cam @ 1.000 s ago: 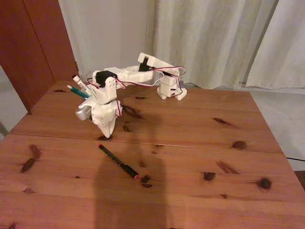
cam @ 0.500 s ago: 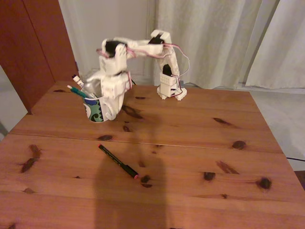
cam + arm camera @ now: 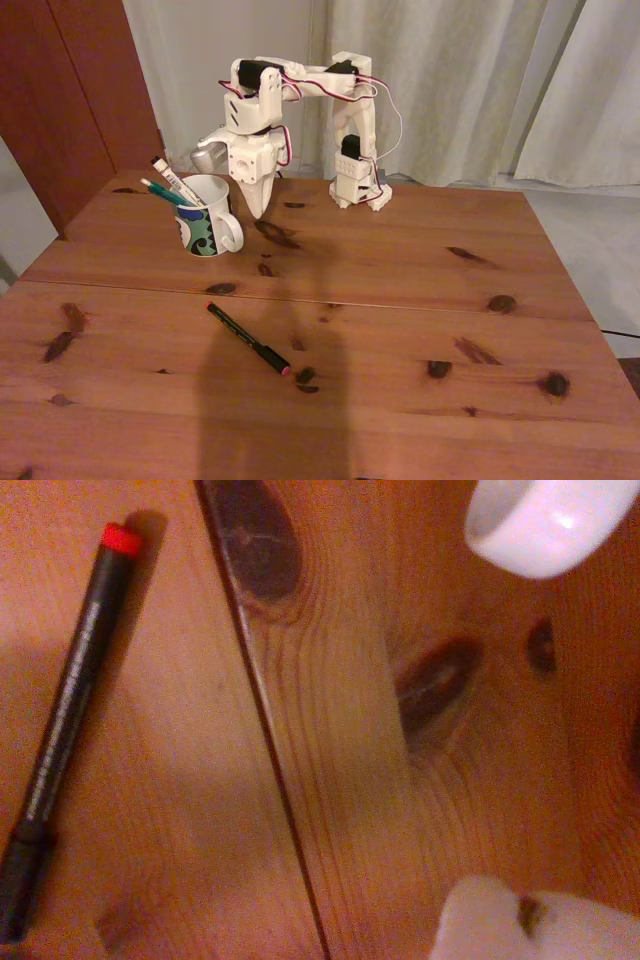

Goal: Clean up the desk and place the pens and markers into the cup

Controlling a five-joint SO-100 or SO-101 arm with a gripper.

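We see the tool (image 3: 256, 207) raised above the tabletop (image 3: 400, 300), just right of the cup (image 3: 208, 229); a second ago it sat low in front of the cup, hiding it. Its tips look pressed together and empty, though we cannot tell for sure. The teal pen (image 3: 163, 192) and white marker (image 3: 172, 178) stand in the cup. The black pen (image 3: 248, 339) lies well apart near the seam, so we judge it comes next.

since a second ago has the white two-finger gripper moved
Yes. In the fixed view the gripper has risen and swung right, from low in front of the white swirl-patterned mug to hanging above the desk beside its handle.
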